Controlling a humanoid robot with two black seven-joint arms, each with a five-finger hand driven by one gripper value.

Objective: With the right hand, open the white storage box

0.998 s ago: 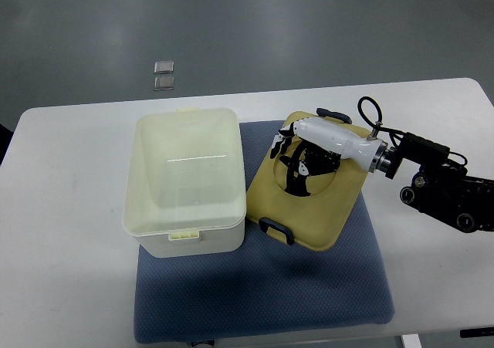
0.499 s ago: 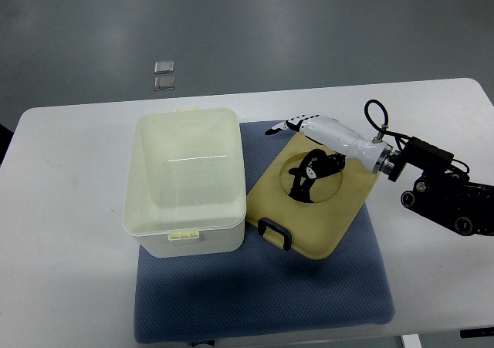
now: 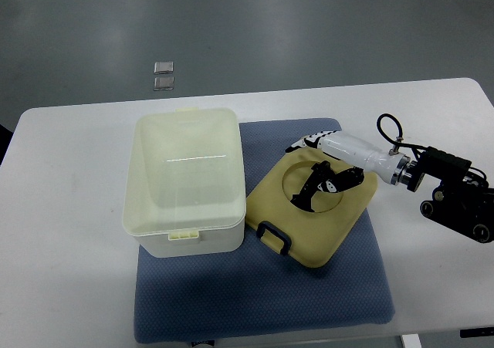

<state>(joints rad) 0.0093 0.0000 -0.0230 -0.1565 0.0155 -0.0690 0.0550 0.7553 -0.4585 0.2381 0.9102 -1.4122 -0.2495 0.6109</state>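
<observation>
The white storage box stands open on the left part of a blue mat, and nothing shows inside it. Its cream lid lies beside it on the right, its left edge close to the box wall. A black clip handle shows on the lid's near edge. My right hand reaches in from the right over the lid's far half. Its black fingers curl down into the lid's round recess, the thumb sits at the far rim, and the hand grips the lid.
The mat lies on a white table. My right forearm and black wrist unit hang over the table's right side. Two small grey squares lie on the floor beyond the far edge.
My right hand has drawn back to the right and toward the near side. The lid has slid with it and turned a little. The box has not moved.
</observation>
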